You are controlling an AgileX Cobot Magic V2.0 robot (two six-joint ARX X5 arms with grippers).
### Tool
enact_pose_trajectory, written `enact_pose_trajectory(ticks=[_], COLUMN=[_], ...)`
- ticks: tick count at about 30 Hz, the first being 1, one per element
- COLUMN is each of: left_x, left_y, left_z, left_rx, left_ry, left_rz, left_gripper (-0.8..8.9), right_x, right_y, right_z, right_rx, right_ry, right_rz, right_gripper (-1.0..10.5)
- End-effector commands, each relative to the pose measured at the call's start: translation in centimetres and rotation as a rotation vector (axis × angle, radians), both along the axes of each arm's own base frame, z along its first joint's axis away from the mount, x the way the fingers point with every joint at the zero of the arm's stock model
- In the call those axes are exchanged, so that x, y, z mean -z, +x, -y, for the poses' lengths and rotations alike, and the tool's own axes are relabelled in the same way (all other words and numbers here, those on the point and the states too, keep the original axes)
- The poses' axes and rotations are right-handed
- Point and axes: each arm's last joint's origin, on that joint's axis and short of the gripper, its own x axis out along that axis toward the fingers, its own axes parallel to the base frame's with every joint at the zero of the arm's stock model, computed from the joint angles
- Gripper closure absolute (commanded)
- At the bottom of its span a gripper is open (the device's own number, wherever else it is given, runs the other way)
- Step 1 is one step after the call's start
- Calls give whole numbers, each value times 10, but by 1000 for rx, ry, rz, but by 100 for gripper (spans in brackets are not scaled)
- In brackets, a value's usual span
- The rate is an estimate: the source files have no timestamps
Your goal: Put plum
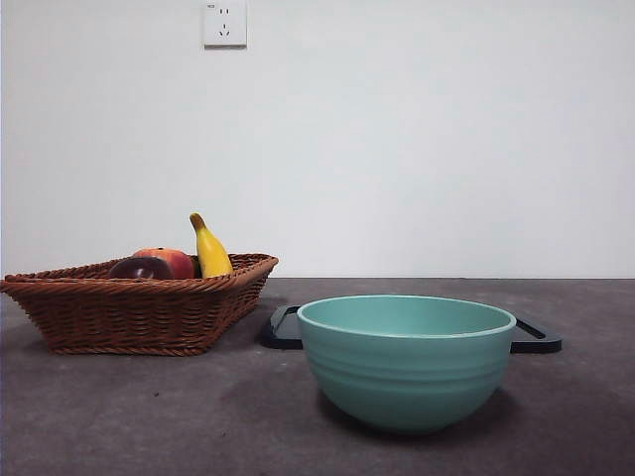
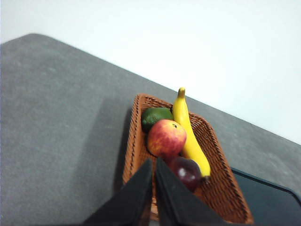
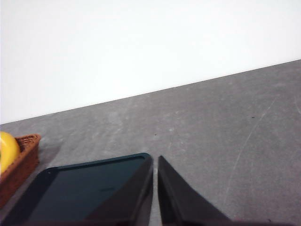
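my left gripper (image 2: 154, 162) points closed towards the basket (image 2: 136, 141), the plum (image 2: 186, 172) lying inside beside the banana (image 2: 190, 136); my right gripper (image 3: 155, 160) is closed too

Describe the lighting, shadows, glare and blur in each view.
Front view: even, soft light, sharp focus; the teal ceramic bowl casts a faint shadow on the grey table. Left wrist view: slightly soft; a small glare spot on the dark maroon plum, a shadow beside the woven wicker basket. Right wrist view: white wall washed out; the dark rectangular tray is dim, details lost.
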Motion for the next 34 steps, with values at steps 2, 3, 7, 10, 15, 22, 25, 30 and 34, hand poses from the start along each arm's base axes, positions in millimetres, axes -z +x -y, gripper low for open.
enact_pose_trajectory(ticks=[2,3,7,10,15,22,25,30,34], left_x=[-28,-34,-60,-76,-96,-112,-116,-120,-118], left_y=[-3,-4,-1,4,18,38,43,44,42], left_z=[1,2,4,5,9,14,16,20,20], left_rx=[47,63,134,207,354,536,591,636,642], left_ry=[6,12,57,101,148,201,226,254,248], left_rz=[7,4,-32,-83,-183,-343,-398,-426,-451], left_gripper=[804,804,804,804,804,804,804,804,804], right_x=[-28,-34,-60,-78,-105,-130,-132,-127,-122], right_y=[-4,-4,-2,3,15,31,34,41,44], right_z=[-1,-2,-4,-5,-8,-14,-18,-27,-33], right_rx=[-44,-54,-138,-207,-341,-504,-567,-669,-713], right_ry=[8,7,3,-18,-47,-75,-105,-147,-165], right_rz=[9,4,-50,-115,-241,-392,-481,-604,-662], right_gripper=[940,940,940,940,940,940,940,940,940])
